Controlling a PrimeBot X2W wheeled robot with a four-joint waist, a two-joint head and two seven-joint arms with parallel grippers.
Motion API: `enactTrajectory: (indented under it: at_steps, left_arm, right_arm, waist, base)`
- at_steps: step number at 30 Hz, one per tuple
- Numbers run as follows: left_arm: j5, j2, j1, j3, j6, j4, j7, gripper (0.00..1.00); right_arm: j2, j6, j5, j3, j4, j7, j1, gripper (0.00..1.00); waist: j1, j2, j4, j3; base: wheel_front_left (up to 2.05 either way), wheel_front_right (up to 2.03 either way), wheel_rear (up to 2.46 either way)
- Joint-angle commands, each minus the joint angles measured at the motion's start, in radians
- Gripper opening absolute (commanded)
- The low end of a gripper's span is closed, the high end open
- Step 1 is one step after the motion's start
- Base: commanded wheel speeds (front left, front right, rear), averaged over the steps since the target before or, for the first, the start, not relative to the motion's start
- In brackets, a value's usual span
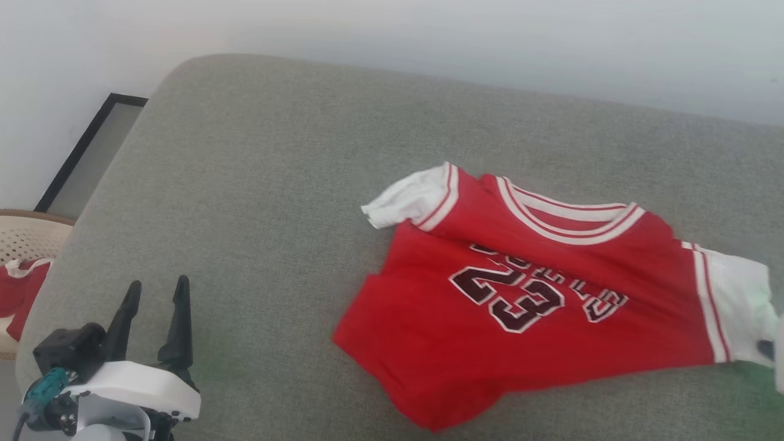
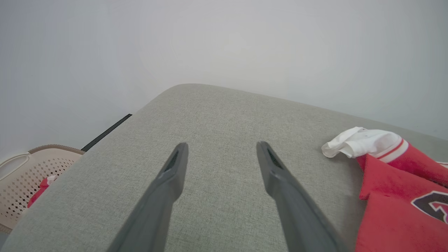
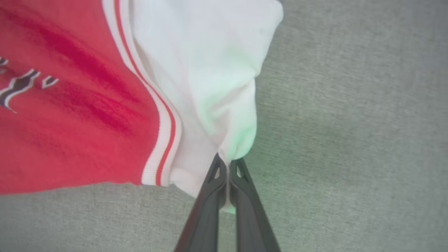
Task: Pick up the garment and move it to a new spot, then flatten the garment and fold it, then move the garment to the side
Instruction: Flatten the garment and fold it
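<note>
While the garment (image 1: pixel 527 294) lies face up on the grey cushion (image 1: pixel 257 184), collar away from the robot and hem toward it, the grip on it is at the white sleeve on the robot's right. The right gripper (image 3: pixel 227 163) has its two dark fingers pressed together on a fold of that sleeve, and the cloth puckers in toward the fingertips. That hold looks chosen because the sleeve is the loose edge nearest that arm, so it suits a start on lifting or dragging the shirt to a new spot. A pinch at one corner alone would probably let the red body trail and wrinkle further. The far sleeve is already crumpled and the hem lies uneven.

The left gripper (image 1: pixel 158 283) hangs over bare cushion at the head view's lower left, well apart from the shirt. Its fingers are spread wide with nothing between them, and it is likely kept free to take the other sleeve once flattening begins.

Off the cushion's left edge and lower down sits a pale perforated basket (image 2: pixel 21 175). Some red cloth with white trim (image 1: pixel 21 294) lies inside it, perhaps another shirt, though too little shows to tell
</note>
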Motion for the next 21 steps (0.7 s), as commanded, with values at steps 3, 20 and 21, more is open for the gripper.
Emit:
enactTrajectory:
  at_steps: [3, 20, 21]
  left_arm:
    - [-0.002, 0.001, 0.005, -0.002, 0.006, 0.0, 0.0, 1.0]
    - [-0.033, 0.08, -0.066, -0.03, -0.036, -0.065, 0.156, 1.0]
    - [-0.037, 0.091, -0.077, -0.033, -0.041, -0.071, 0.181, 1.0]
  right_arm:
    - [0.026, 0.0, -0.027, -0.051, 0.023, 0.0, 0.011, 0.0]
    - [0.134, 0.0, -0.106, -0.086, 0.051, -0.059, -0.07, 1.0]
    - [0.136, 0.0, -0.104, -0.088, 0.037, -0.068, -0.073, 1.0]
  waist:
    - [0.0, -0.0001, -0.001, 0.002]
    - [0.0, -0.0001, -0.076, -0.034]
    - [0.0, -0.0001, -0.086, -0.036]
  base:
    - [0.0, 0.0, 0.0]
    - [0.0, 0.0, 0.0]
    - [0.0, 0.0, 0.0]
